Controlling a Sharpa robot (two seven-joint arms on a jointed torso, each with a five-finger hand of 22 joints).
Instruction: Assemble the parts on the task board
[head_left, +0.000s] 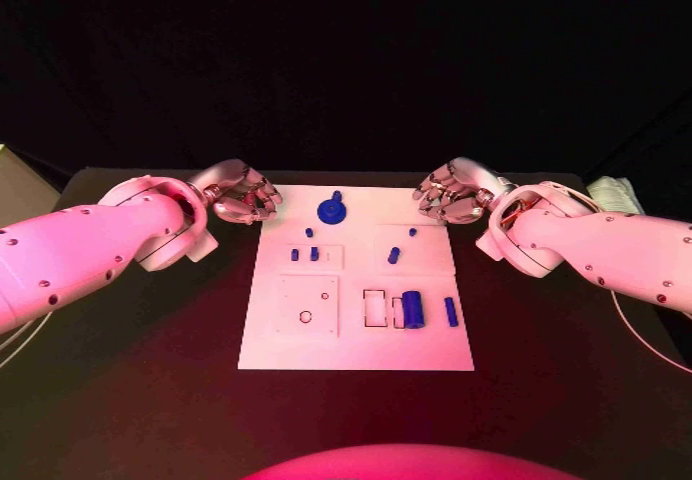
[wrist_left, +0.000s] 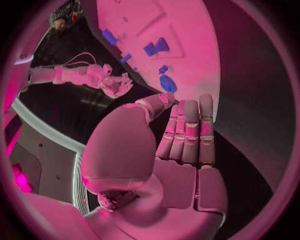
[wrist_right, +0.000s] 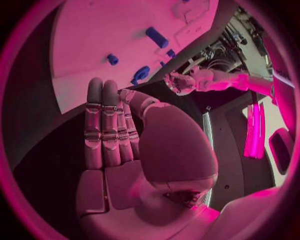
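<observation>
The left hand (head_left: 242, 194) hovered left of centre in the upper half of the head view, just off the far left corner of the white board (head_left: 289, 350), holding nothing. In its wrist view that hand (wrist_left: 187, 150) had its fingers (wrist_left: 206, 122) laid straight and side by side. The right hand (head_left: 454, 192) mirrored it right of centre, just off the board's far right corner, also empty; its wrist view showed the hand (wrist_right: 115, 145) with flat, extended fingers (wrist_right: 94, 115).

The board lay in the middle of the frame on the black table (head_left: 130, 400). A round blue knob (head_left: 333, 211) stood near its top edge. Below it, small blue pegs (head_left: 310, 232) sat on the left and another pair (head_left: 394, 255) on the right. Lower right, a blue cylinder (head_left: 413, 309) lay beside a thin blue bar (head_left: 450, 311).
</observation>
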